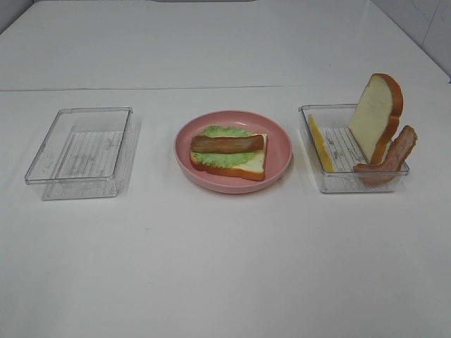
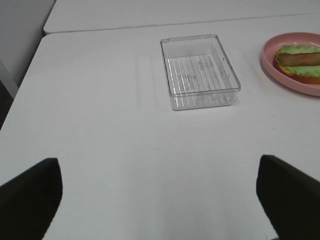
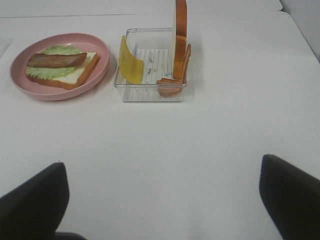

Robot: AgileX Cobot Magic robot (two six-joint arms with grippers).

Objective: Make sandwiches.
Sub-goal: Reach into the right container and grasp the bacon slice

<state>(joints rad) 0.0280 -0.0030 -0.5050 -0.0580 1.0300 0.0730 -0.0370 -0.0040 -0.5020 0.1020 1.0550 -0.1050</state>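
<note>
The open sandwich stack lies on a round pink plate [image 1: 280,151] at the table's middle: a white bread slice [image 1: 252,166], green lettuce [image 1: 224,159] and a brown bacon strip [image 1: 227,144] on top. In the clear right tray [image 1: 352,184] a yellow cheese square [image 1: 320,143] leans on the left wall, a second bread slice [image 1: 375,113] stands upright, and another bacon strip [image 1: 392,156] leans over the rim. Neither arm shows in the exterior high view. My left gripper [image 2: 157,162] and right gripper [image 3: 162,164] are both open and hold nothing, well back from the food.
A clear tray [image 1: 81,144] with nothing in it sits left of the plate. The white table's back seam runs behind all three containers. Bare tabletop stretches between the containers and the front edge.
</note>
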